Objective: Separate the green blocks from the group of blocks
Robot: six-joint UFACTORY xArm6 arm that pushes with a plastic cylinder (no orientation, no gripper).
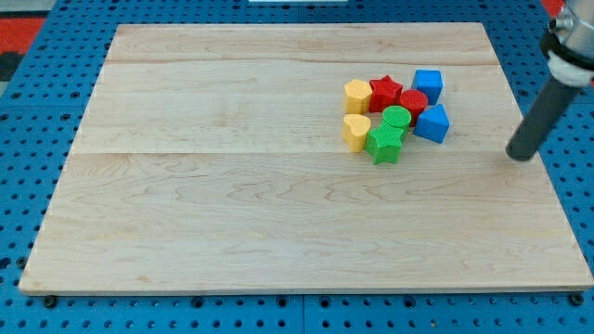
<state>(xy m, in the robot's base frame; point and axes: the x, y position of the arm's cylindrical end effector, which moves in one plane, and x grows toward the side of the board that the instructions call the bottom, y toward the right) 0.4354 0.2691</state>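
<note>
A tight group of blocks sits at the upper right of the wooden board (232, 186). A green round block (396, 119) and a green star block (383, 144) lie at the group's bottom edge, touching each other. Around them are a yellow hexagon block (357, 96), a yellow heart block (355, 130), a red star block (385, 92), a red round block (413, 103), a blue cube (428, 84) and a blue wedge block (432, 122). My tip (522, 154) is to the right of the group, well apart from every block.
The board lies on a blue perforated base (28, 139). The rod's grey and white upper part (568, 51) enters from the view's top right corner. The board's right edge (548, 176) runs close to my tip.
</note>
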